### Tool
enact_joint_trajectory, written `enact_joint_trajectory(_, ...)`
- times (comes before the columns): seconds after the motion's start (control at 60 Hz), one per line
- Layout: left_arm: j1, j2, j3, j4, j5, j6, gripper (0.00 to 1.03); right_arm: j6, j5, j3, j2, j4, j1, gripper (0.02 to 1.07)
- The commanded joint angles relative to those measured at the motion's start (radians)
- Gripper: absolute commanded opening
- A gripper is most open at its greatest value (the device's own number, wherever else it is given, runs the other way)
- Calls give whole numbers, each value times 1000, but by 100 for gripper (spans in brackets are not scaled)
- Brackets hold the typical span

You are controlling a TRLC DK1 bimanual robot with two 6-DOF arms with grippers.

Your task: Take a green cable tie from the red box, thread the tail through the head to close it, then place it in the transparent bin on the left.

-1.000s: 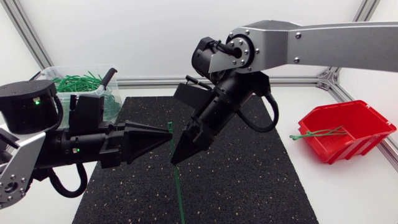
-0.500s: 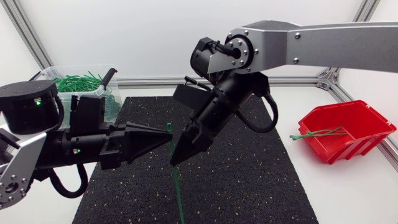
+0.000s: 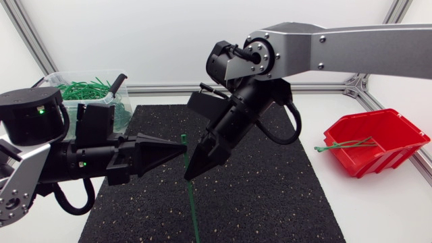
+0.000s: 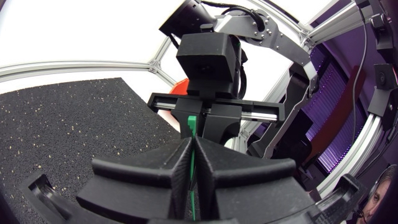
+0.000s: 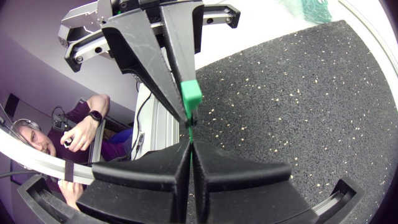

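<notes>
A green cable tie (image 3: 193,209) hangs upright over the black mat, its square head (image 3: 185,138) on top and its tail reaching down to the mat. My left gripper (image 3: 182,150) is shut on the strap just under the head. My right gripper (image 3: 188,175) is shut on the strap a little lower. In the left wrist view the green strap (image 4: 192,158) runs between my closed fingers, with the head (image 4: 192,124) just past the tips. In the right wrist view the head (image 5: 190,93) sits ahead of my shut gripper (image 5: 189,144), pinched by the other arm's fingers (image 5: 149,56).
The red box (image 3: 398,131) stands at the right with another green tie (image 3: 344,144) sticking out over its rim. The transparent bin (image 3: 64,77) at the back left holds several green ties. The black mat (image 3: 270,196) covers the table's middle.
My left gripper's fingers have closed onto the strap below the head. Both arms have stayed almost where they were.
</notes>
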Motion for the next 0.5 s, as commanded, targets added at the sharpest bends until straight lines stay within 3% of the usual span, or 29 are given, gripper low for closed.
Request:
enact_joint_trajectory(0.0,-3,14,10,8,19,-24,4,-5,-2,8,3,6,13,8)
enact_joint_trajectory(0.117,19,25,26,2,53,-24,4,-2,1,-10,-6,23,12,12)
enact_joint_trajectory(0.3,69,82,59,-1,119,-24,4,-24,31,-59,-62,66,-4,51)
enact_joint_trajectory(0.333,80,97,69,-1,140,-24,4,-28,37,-67,-76,81,-16,66)
enact_joint_trajectory(0.383,99,117,81,0,169,-24,4,-28,39,-79,-99,112,-33,100)
enact_joint_trajectory(0.4,105,123,85,0,178,-24,4,-30,39,-87,-107,122,-39,106)
enact_joint_trajectory(0.483,132,163,105,8,208,-23,4,-44,59,-116,-138,175,-54,104)
